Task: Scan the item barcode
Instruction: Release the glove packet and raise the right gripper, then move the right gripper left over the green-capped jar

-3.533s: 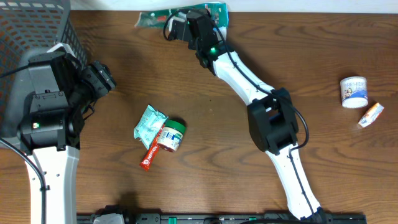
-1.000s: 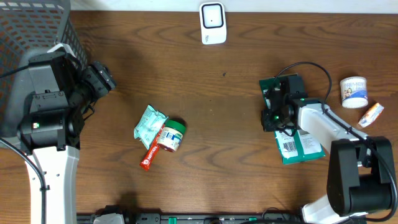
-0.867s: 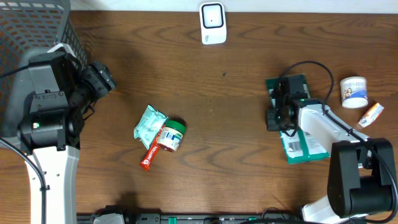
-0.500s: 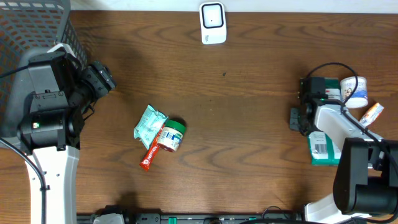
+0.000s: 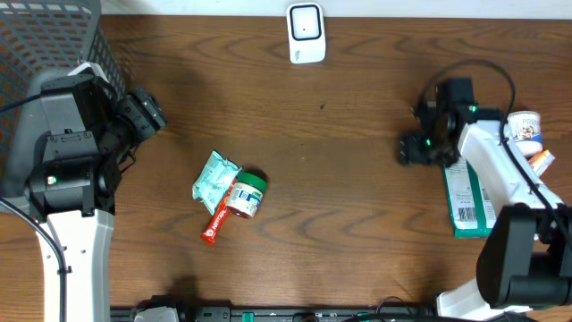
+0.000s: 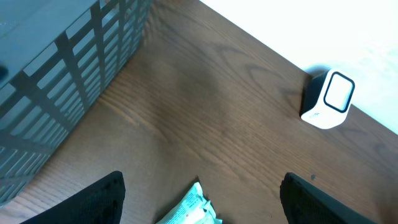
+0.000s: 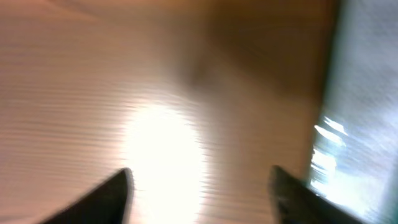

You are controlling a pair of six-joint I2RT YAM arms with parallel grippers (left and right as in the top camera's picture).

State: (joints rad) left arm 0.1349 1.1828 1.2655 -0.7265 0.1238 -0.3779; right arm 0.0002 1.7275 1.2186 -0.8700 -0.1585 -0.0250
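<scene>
- The basket (image 5: pixel 45 36) is sitting just beside my left gripper (image 5: pixel 150 114), whose fingers are standing spread, holding nothing.
- The green packet (image 5: pixel 469 201) is lying flat, barcode up, just right of my right gripper (image 5: pixel 413 150), which is hanging wide apart and empty.
- I'm judging that packet done.
- The pouch (image 5: pixel 214 177), jar (image 5: pixel 247 195) and bar (image 5: pixel 214 228), well left of that gripper, are waiting for the scanner (image 5: pixel 306 34).
</scene>
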